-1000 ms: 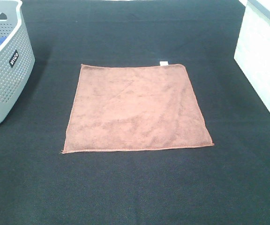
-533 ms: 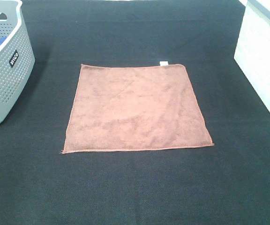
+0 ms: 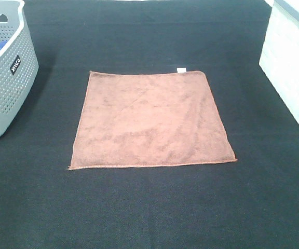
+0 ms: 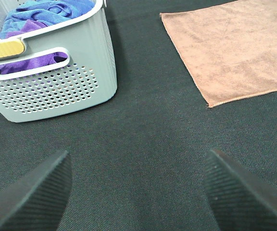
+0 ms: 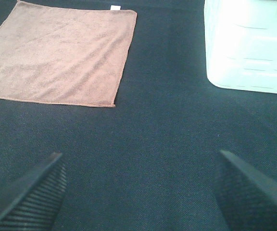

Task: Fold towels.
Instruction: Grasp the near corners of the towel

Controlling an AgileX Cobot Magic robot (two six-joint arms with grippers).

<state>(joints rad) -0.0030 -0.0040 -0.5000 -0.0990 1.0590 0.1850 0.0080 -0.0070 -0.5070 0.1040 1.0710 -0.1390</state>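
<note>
You see the terracotta towel [image 3: 152, 122] lying flat and unfolded at the centre of the black mat [image 3: 149, 207]. The grey basket [image 3: 7, 88] sits at its 10 o'clock and the white bin [image 3: 292, 67] at its 2 o'clock. Your left gripper [image 4: 137, 161] and right gripper [image 5: 139, 156] both gape wide over bare mat, holding nothing.

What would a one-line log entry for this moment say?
towel: flat, unfolded | left fingers: open, empty | right fingers: open, empty | grey basket: apart from towel
</note>
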